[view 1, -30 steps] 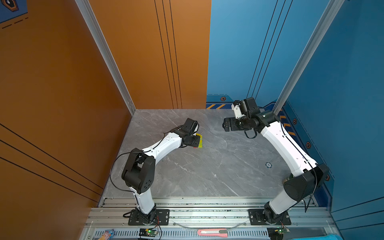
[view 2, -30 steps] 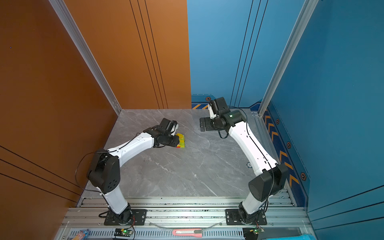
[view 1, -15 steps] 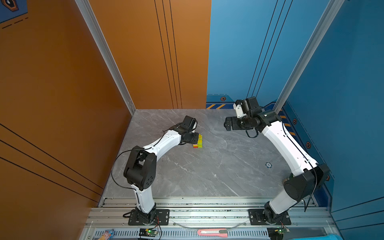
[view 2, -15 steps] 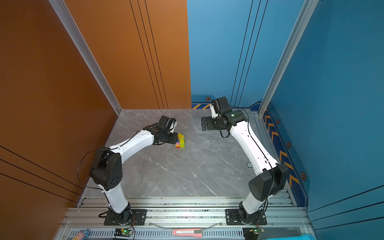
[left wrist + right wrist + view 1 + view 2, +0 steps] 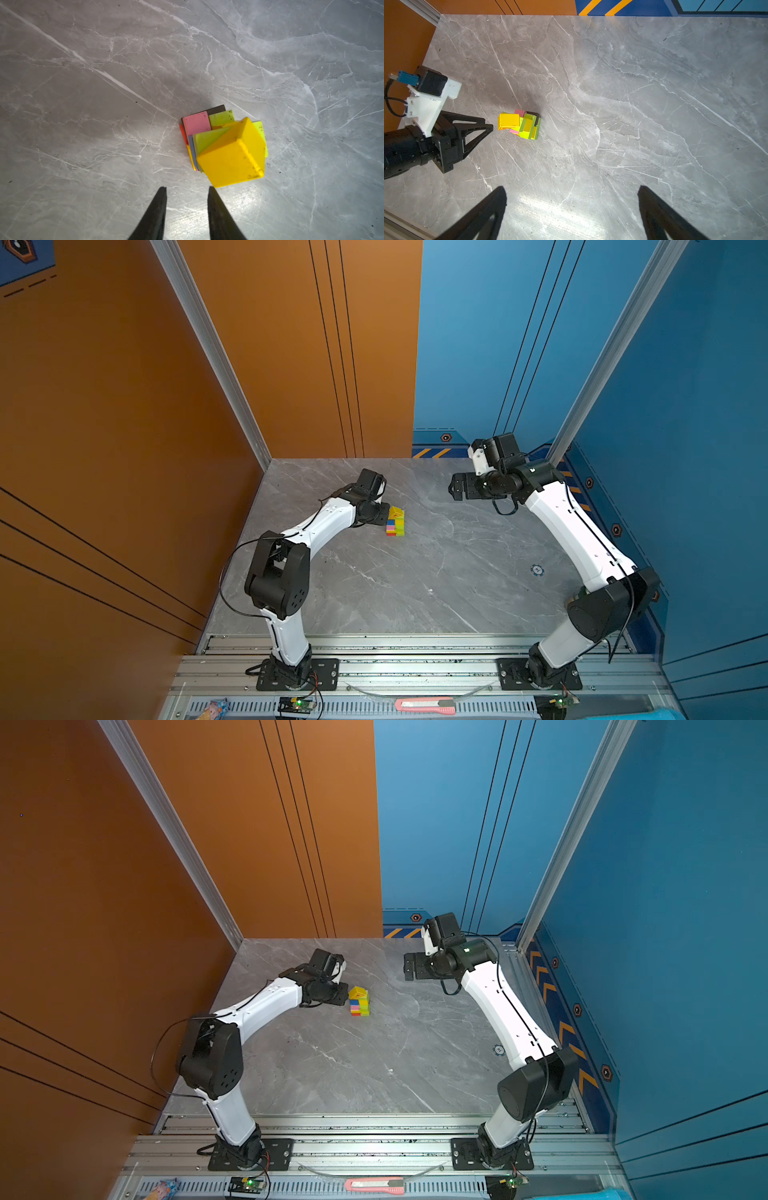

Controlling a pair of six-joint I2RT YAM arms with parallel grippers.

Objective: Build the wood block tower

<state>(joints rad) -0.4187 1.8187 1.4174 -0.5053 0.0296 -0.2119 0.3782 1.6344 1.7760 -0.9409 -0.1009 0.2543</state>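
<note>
The tower (image 5: 395,523) (image 5: 360,1003) stands left of the table's middle, a narrow stack of wood blocks. Red, pink, blue, lime and yellow layers show. A yellow triangular prism (image 5: 230,162) lies on top, skewed to the layers below. The lower blocks (image 5: 527,127) sit unevenly, with a brown one at the base. My left gripper (image 5: 187,189) (image 5: 380,516) hangs just left of the tower, apart from it, its jaws narrowly open with only bare table between them. My right gripper (image 5: 571,188) (image 5: 455,489) is wide open and empty, high at the back right, well away from the stack.
A small blue round disc (image 5: 537,570) lies on the grey marble table (image 5: 415,593) near the right arm. An orange wall closes the left side and a blue wall the right. A red box cutter (image 5: 424,704) rests on the front rail.
My left gripper has drawn back to the left off the tower, which now stands uncovered. The right arm has hardly moved.
</note>
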